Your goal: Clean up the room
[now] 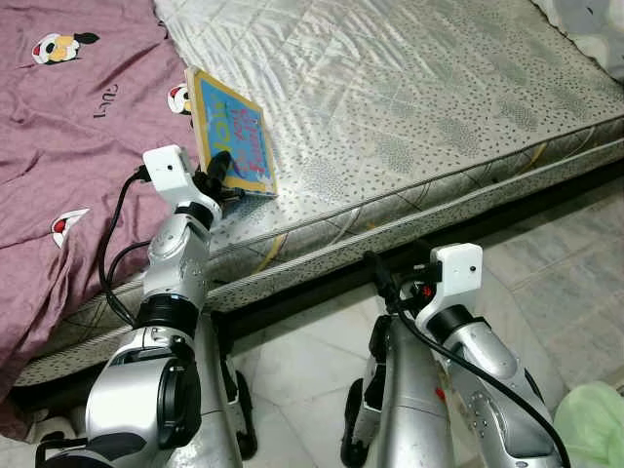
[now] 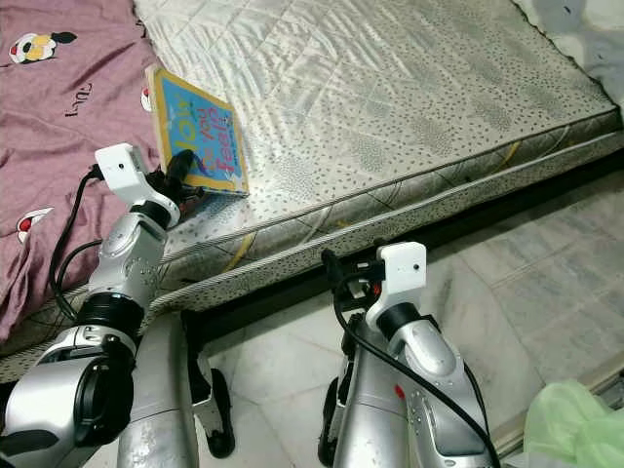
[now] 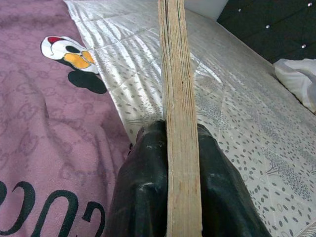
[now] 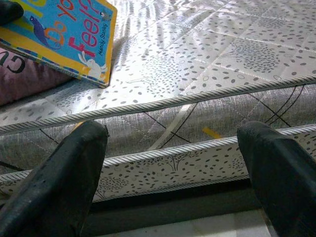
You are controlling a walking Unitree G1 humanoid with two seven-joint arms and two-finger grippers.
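Over the mattress (image 1: 409,107), left pincer (image 1: 218,174) grips book (image 1: 234,132); right pincer (image 4: 173,163) gapes.

The blue, yellow-bordered picture book (image 4: 59,37) reads "Do yo… feel?" with small author lettering "Mandy Stanley"; the mauve blanket (image 1: 68,146) bears dark "cu".

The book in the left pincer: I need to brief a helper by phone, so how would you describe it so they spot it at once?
Find the bare quilted mattress, then its edge beside the maroon cartoon-print blanket. There the left pincer is shut on a thin picture book held tilted above the mattress. Its bright blue cover with a yellow border and colourful lettering sets it apart.
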